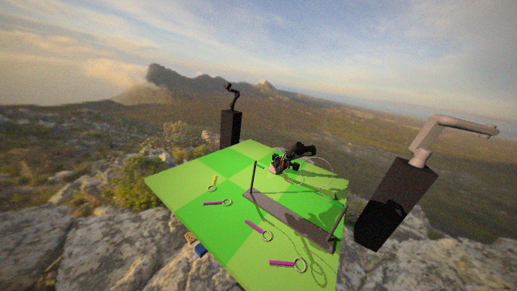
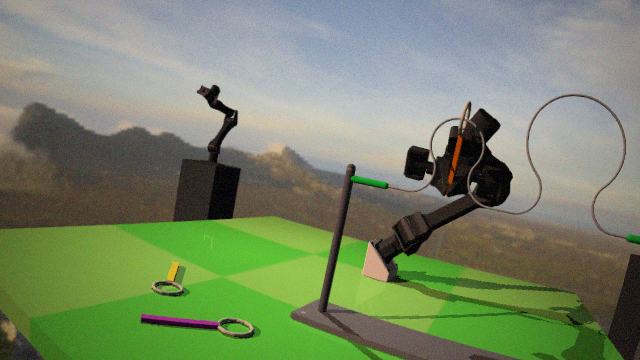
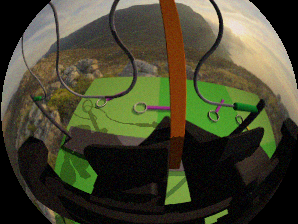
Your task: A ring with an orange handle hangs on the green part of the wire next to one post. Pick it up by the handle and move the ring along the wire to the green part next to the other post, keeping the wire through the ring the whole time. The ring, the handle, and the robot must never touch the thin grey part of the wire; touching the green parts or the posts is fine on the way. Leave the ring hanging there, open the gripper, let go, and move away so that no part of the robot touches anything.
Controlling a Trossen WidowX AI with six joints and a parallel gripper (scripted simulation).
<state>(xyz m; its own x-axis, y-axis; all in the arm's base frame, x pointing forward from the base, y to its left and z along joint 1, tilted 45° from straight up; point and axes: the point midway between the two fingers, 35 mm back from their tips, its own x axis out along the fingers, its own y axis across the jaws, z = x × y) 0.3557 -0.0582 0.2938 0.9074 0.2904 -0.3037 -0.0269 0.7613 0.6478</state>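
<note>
My gripper (image 2: 452,172) (image 3: 170,120) is shut on the orange handle (image 1: 282,165) (image 2: 455,160) (image 3: 173,65). The handle stands steeply, with the ring (image 2: 469,106) above it, seen nearly edge-on in the exterior view. The ring is at the top of the wire's first hump, near the left post (image 1: 253,178) (image 2: 337,240), and the wire (image 2: 575,95) seems to pass through it. Whether they touch cannot be told. One green part (image 2: 370,182) (image 3: 245,107) is at the left post, the other (image 1: 335,202) (image 2: 634,239) (image 3: 37,98) at the right post (image 1: 338,222). The wrist view cuts off the ring.
The grey base (image 1: 291,220) (image 2: 390,340) carries both posts. Loose rings with purple handles (image 1: 212,203) (image 2: 180,322) and one with a yellow handle (image 1: 214,179) (image 2: 173,271) lie on the table. The wire's larger loop rises right of the gripper in the exterior view. Other arms stand on dark pedestals.
</note>
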